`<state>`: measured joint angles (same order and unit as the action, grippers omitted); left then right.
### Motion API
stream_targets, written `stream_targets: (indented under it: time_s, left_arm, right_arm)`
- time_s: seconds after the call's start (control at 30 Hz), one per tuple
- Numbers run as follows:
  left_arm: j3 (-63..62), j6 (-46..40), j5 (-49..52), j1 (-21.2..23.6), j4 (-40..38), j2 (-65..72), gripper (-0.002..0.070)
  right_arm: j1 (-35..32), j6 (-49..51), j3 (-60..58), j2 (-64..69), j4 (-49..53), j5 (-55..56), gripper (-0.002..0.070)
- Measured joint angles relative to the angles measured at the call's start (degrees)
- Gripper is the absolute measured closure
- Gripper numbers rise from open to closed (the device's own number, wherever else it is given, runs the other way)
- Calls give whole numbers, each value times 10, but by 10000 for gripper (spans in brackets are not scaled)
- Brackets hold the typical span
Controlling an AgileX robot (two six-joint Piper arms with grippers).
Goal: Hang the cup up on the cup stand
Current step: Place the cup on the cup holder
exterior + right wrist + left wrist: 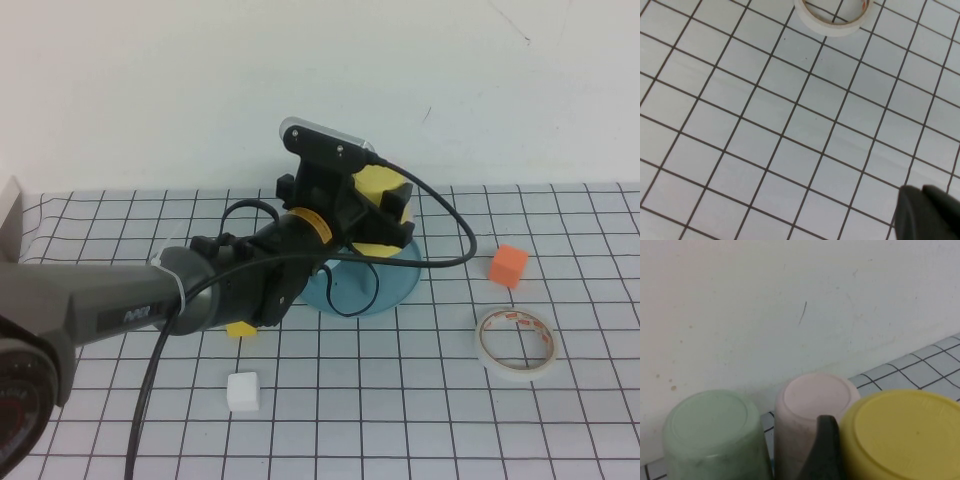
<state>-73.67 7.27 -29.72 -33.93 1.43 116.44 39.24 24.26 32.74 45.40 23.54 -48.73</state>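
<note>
The yellow cup [378,190] hangs upside down over the round teal cup stand [395,285] at the back of the table. My left gripper [382,212] reaches in from the left and is shut on the cup, with a dark finger [824,450] pressed against its side. In the left wrist view the cup's flat base [905,435] fills the near corner. The stand's pegs are hidden behind the cup and gripper. My right gripper [929,216] is out of the high view; it hovers shut over bare gridded table.
A pink cup [810,415] and a pale blue-green cup [715,435] stand upside down beside the yellow one, near the wall. An orange cube [508,265], a tape roll [516,344], a white cube [243,391] and a small yellow block [240,329] lie about.
</note>
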Motion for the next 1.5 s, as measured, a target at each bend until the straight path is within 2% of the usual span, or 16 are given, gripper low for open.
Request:
stream_targets:
  time_s: [0.37,0.6,0.97,1.4,1.5]
  left_arm:
    - [0,0,17,0,0,2,120]
    - [0,-3,91,0,-27,2,120]
    - [0,-8,28,0,11,2,131]
    - [0,13,57,0,19,2,131]
    - [0,29,82,0,14,2,90]
  right_arm:
    - [0,0,0,0,0,0,678]
    - [0,0,0,0,0,0,678]
    - [0,0,0,0,0,1,678]
    - [0,0,0,0,0,1,678]
    - [0,0,0,0,0,1,678]
